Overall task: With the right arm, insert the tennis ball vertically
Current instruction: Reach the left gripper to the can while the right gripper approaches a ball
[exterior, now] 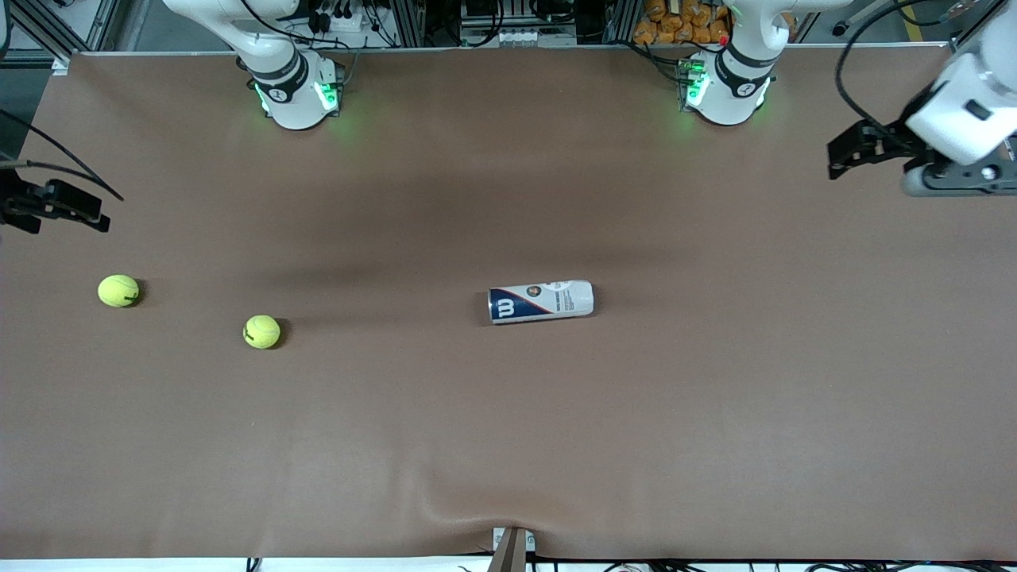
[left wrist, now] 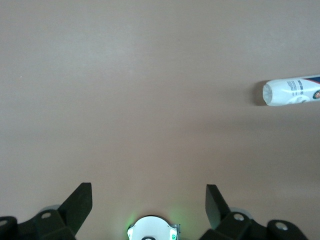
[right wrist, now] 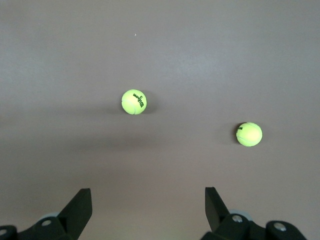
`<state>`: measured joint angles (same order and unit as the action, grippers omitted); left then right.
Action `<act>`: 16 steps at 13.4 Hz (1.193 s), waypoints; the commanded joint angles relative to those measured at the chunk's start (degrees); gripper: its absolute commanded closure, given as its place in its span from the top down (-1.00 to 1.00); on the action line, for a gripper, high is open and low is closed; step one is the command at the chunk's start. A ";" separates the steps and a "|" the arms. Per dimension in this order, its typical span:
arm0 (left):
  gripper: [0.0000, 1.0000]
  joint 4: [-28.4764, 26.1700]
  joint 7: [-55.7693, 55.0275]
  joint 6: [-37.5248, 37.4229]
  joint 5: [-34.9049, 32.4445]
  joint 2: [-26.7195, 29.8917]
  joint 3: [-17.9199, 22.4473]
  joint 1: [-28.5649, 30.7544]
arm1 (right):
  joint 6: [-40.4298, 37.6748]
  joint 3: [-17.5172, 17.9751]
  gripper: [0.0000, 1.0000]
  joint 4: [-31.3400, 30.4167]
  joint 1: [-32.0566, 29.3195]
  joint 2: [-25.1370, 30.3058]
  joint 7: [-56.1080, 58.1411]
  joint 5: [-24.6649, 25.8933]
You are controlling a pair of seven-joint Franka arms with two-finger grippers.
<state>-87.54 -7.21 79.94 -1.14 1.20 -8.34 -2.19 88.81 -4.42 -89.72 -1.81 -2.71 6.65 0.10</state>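
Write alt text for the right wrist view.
Two yellow-green tennis balls lie apart on a brown table: one with dark lettering, one plainer. The right end effector hangs above them, its two dark fingers spread wide and empty.

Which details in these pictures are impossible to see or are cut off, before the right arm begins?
- White and blue tennis ball can, lying on its side: front view does not show whether its mouth is open; left wrist view crops its blue end.
- Right gripper: front view's edge cuts it off.
- Small print on one of the two yellow-green tennis balls: too small to read.
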 commanded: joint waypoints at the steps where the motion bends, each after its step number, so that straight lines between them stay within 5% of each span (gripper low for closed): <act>1: 1.00 1.85 -0.70 -1.28 -1.06 -1.98 -1.06 -0.62 | -0.57 0.55 1.00 1.12 -0.30 0.34 -0.59 -0.62; 5: 1.00 2.89 -0.70 -0.93 -3.95 -5.31 -2.56 -5.17 | -0.22 0.73 1.00 0.51 0.40 0.08 -0.68 -0.62; 9: 1.00 12.29 -0.96 -0.57 -10.00 -17.79 -2.47 -14.66 | 0.13 0.82 1.00 0.51 0.66 -0.19 -0.68 -0.62; 16: 1.00 12.48 -0.09 4.17 -15.39 -23.77 -2.29 -25.48 | 1.19 0.82 1.00 0.60 0.84 -0.62 -0.77 -0.62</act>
<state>-76.91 -7.97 84.33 -14.61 -20.59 -10.90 -24.47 89.51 -3.60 -89.40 -1.28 -3.07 6.65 0.00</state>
